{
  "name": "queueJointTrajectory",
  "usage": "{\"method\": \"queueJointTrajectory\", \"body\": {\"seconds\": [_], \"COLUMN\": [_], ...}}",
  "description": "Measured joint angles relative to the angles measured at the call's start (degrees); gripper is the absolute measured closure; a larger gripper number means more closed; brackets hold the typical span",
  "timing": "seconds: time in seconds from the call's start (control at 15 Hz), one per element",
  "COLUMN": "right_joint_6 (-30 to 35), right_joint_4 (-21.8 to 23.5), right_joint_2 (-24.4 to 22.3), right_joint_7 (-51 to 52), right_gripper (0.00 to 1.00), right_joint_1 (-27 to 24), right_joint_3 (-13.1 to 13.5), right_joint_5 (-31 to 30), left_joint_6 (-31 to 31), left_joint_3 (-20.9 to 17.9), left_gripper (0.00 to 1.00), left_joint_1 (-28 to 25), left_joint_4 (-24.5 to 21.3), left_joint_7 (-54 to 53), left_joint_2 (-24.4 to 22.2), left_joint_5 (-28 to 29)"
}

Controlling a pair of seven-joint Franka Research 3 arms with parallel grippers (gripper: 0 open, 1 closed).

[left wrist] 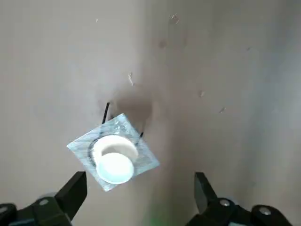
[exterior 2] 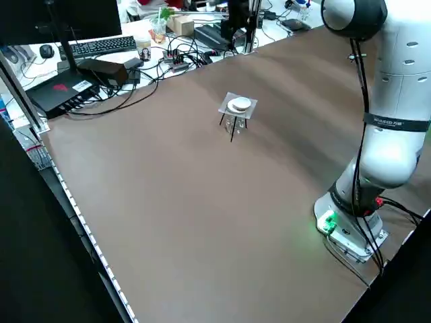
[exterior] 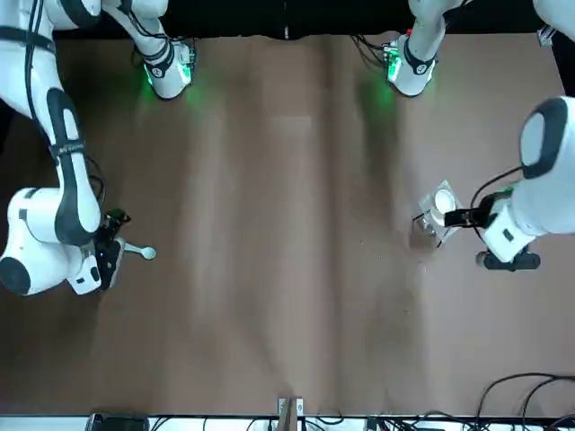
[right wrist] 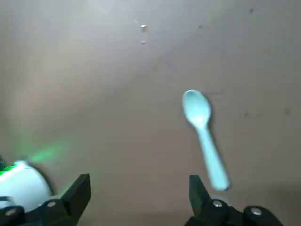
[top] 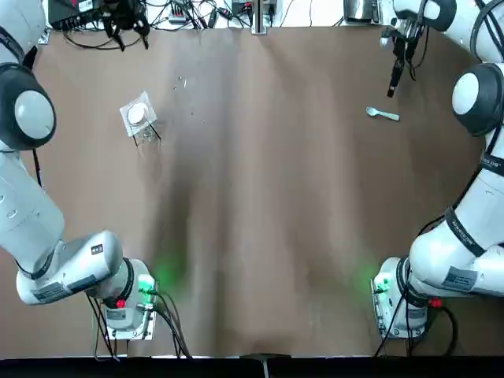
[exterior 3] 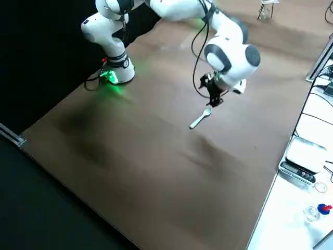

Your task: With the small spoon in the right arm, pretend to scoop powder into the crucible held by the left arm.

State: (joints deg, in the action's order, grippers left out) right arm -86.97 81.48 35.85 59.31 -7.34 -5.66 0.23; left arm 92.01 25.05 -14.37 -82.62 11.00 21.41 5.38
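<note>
A small white crucible (top: 138,114) rests on a square wire-mesh stand (top: 144,130) at the table's far left. In the left wrist view the crucible (left wrist: 113,160) lies just beyond my left gripper (left wrist: 139,178), which is open and empty. From the front, the left gripper (exterior: 455,217) hovers beside the crucible (exterior: 443,199). A pale blue spoon (top: 383,115) lies flat at the far right. My right gripper (top: 394,81) hangs just beyond it, open and holding nothing. The spoon (right wrist: 204,136) sits off to one side of the right gripper (right wrist: 138,181), not between the fingers.
Cables and electronics (top: 126,16) line the far edge. A keyboard (exterior 2: 101,46) and boxes sit on a desk past it. A small scale (exterior 3: 299,153) stands on a side bench. Both arm bases (top: 130,303) (top: 398,303) glow green at the near edge.
</note>
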Motion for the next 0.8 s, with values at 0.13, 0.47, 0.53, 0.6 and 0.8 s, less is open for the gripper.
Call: {"method": "queueJointTrajectory", "body": {"seconds": [0.13,0.47,0.53,0.6,0.8], "right_joint_6": [3.87,9.86,10.51,10.75,10.96], "right_joint_4": [-1.31,-1.59,-1.61,-1.66,-1.81], "right_joint_2": [-1.67,-7.34,-8.4,-9.47,-13.49], "right_joint_7": [-8.0,-26.41,-29.77,-33.2,-41.03], "right_gripper": [0.07,0.07,0.07,0.07,0.03], "right_joint_1": [1.53,3.33,3.34,3.33,3.33], "right_joint_3": [-0.05,-0.16,-0.14,-0.11,-0.04], "right_joint_5": [0.0,0.2,0.21,0.2,0.18], "left_joint_6": [0.04,0.2,-0.07,-1.01,-4.55], "left_joint_3": [0.06,-1.96,-4.1,-7.14,-13.93], "left_gripper": [0.0,0.0,0.0,0.0,0.0], "left_joint_1": [2.79,4.62,6.01,8.22,13.8], "left_joint_4": [1.31,2.27,2.25,2.25,1.79], "left_joint_7": [3.7,6.2,6.06,5.61,3.19], "left_joint_2": [-1.07,-7.5,-9.08,-10.54,-13.58], "left_joint_5": [2.71,2.09,1.58,1.25,0.09]}}
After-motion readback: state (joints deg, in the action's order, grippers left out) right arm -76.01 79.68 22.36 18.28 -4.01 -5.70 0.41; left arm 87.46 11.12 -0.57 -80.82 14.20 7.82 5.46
